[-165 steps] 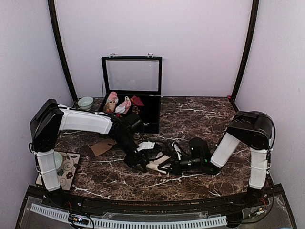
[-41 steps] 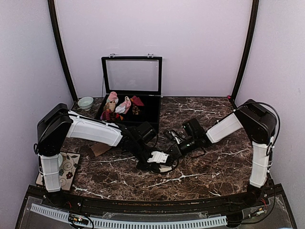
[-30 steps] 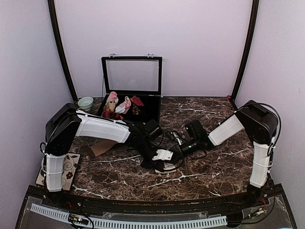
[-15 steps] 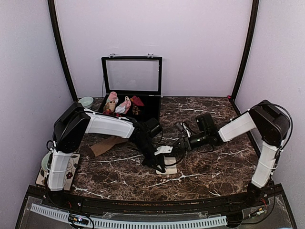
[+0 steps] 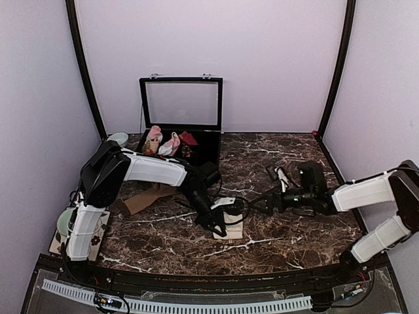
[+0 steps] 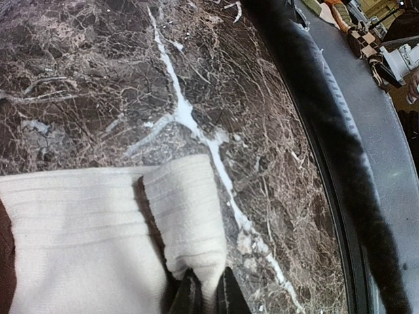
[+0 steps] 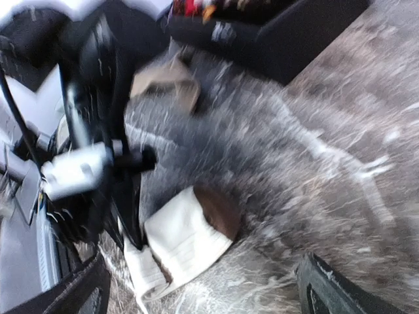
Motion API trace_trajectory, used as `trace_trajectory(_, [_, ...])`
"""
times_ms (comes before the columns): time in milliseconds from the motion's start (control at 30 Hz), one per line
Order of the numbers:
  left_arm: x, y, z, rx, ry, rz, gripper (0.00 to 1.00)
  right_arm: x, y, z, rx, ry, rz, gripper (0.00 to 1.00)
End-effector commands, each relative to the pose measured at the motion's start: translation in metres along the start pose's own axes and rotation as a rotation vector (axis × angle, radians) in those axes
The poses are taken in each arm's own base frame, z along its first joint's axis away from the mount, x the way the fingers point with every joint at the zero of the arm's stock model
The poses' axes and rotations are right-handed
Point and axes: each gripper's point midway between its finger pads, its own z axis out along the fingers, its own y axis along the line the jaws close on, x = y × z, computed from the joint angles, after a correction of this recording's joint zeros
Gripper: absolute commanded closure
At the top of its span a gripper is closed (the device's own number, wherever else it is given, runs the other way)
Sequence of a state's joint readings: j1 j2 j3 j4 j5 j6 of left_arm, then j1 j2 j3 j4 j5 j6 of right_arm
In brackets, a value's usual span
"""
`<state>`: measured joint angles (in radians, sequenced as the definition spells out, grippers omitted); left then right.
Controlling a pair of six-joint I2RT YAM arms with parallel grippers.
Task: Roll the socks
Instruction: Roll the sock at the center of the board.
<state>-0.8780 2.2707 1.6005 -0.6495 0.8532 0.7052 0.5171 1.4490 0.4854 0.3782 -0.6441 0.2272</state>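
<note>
A cream sock (image 5: 230,224) with a dark brown patch lies folded on the marble table, in the middle. My left gripper (image 5: 220,229) is shut on a folded-over flap of it (image 6: 186,216); the flap runs down into the pinch of the left gripper (image 6: 207,299). The right gripper (image 5: 260,204) stands open and empty, apart from the sock on its left. In the blurred right wrist view the right gripper (image 7: 203,278) faces the cream sock (image 7: 180,245) and its brown patch (image 7: 219,209). A tan-brown sock (image 5: 147,198) lies flat on the left, partly under my left arm.
An open black case (image 5: 208,157) with a glass lid stands at the back and holds pink-and-white bundles (image 5: 154,139) and dark red ones. A pale green bowl (image 5: 118,139) sits beside it. A patterned mat (image 5: 98,230) with another bowl lies front left. The table's dark front rim (image 6: 327,170) runs close by.
The right gripper has opened, let go of the cream sock and pulled back to the right. My left gripper stays shut on the sock, which now lies on the table.
</note>
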Motion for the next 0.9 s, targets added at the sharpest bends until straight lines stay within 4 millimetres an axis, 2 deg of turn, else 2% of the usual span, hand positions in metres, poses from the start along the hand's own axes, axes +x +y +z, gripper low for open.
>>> trace_trajectory(0, [0.089,0.000,0.027,0.020,0.285,-0.246,0.99,-0.065,-0.023,-0.049,0.234,-0.396,0.080,0.01])
trace_trajectory(133, [0.088,0.004,0.028,0.017,0.289,-0.275,0.99,-0.052,0.011,-0.053,0.118,-0.378,-0.102,0.01])
trace_trajectory(200, [0.085,0.006,0.029,0.025,0.291,-0.293,0.99,-0.041,0.024,-0.055,0.129,-0.379,-0.219,0.01])
trace_trajectory(267, [0.087,0.010,0.031,0.037,0.297,-0.330,0.99,-0.030,0.038,-0.048,0.151,-0.339,-0.319,0.01])
trace_trajectory(367, [0.086,0.013,0.030,0.062,0.292,-0.383,0.99,-0.011,0.054,-0.030,0.187,-0.243,-0.423,0.11])
trace_trajectory(567, [0.081,0.013,0.031,0.110,0.268,-0.459,1.00,0.049,0.093,-0.016,0.089,-0.148,-0.679,0.35])
trace_trajectory(667, [0.082,0.014,0.033,0.124,0.269,-0.486,1.00,0.060,0.100,-0.006,0.070,-0.099,-0.766,0.41])
trace_trajectory(867, [0.088,0.017,0.037,0.138,0.286,-0.522,1.00,0.065,0.097,0.026,0.079,0.006,-0.910,0.49])
